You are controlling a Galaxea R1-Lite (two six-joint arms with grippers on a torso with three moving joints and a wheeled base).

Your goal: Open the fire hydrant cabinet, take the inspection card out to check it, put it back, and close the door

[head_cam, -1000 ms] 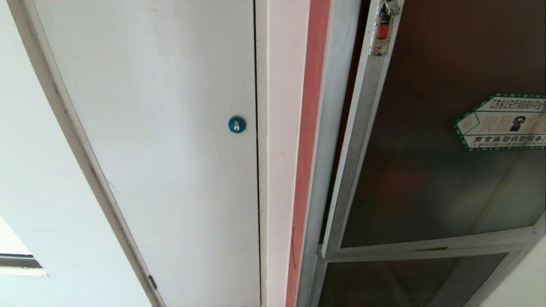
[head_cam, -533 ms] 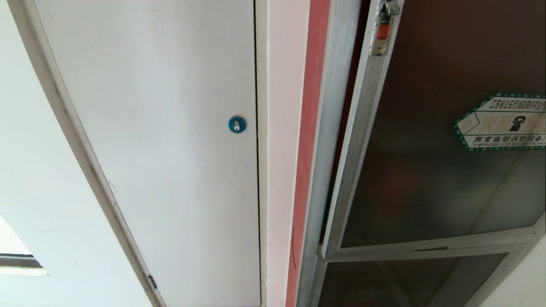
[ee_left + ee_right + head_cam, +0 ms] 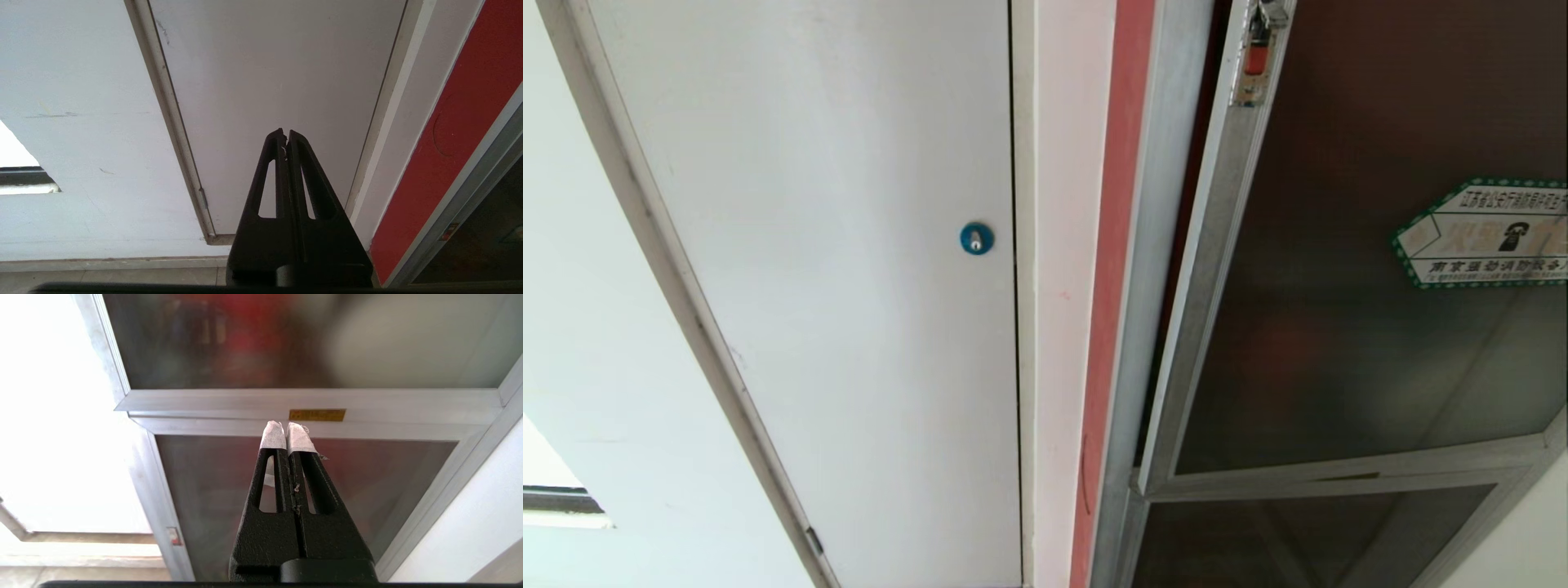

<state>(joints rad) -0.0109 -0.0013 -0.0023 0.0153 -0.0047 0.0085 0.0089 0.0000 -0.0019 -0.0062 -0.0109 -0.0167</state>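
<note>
Fingers [image 3: 274,437] of the right gripper [image 3: 287,435], white-wrapped at the tips, are pressed together on nothing, facing the silver crossbar of the fire hydrant cabinet [image 3: 310,401]. Beyond those tips, the door [image 3: 1339,310] of dark glass stands slightly ajar by its red latch [image 3: 1256,59]. Nothing in the head view has shifted over the last second, so the door is no nearer closing, and that step seems left. The inspection card is nowhere visible. Clenched empty too, the left gripper [image 3: 285,134] hangs before the white door [image 3: 278,73].
</note>
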